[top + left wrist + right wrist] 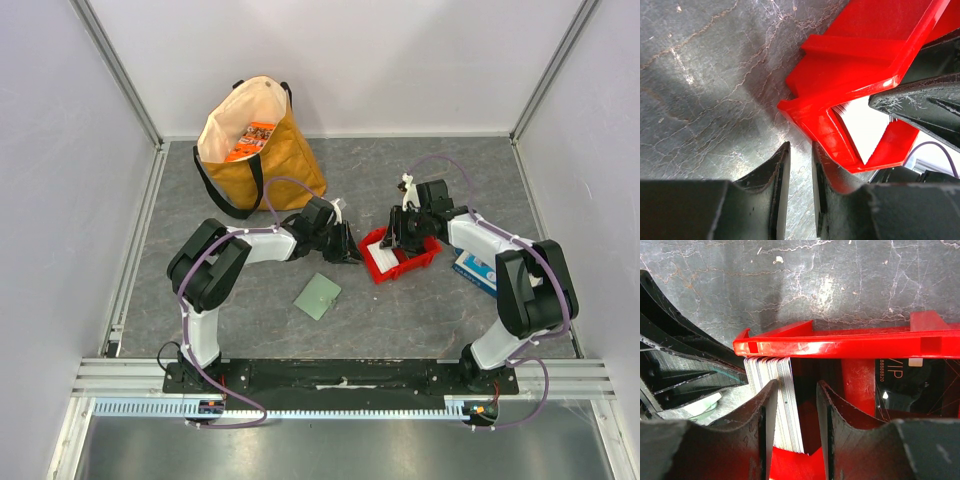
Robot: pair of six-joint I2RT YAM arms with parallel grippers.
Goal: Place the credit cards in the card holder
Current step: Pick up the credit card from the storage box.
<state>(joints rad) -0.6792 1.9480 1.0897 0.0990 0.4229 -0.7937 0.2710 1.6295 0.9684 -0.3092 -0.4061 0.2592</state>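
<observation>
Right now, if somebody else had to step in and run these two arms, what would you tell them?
Left tool: jaws slightly apart, empty, at the outer corner of the red bin.
Right tool: open, inside the bin, astride the upright stack of credit cards. A gap shows beside one finger, so it is not clamped.
Card holder: flat on the table, nearer the arm bases than the bin, apparently closed, nothing touching it.
Done: no card looks to be in the holder.
Left: grip a card, lift it out, open the holder, slip the cards in.
</observation>
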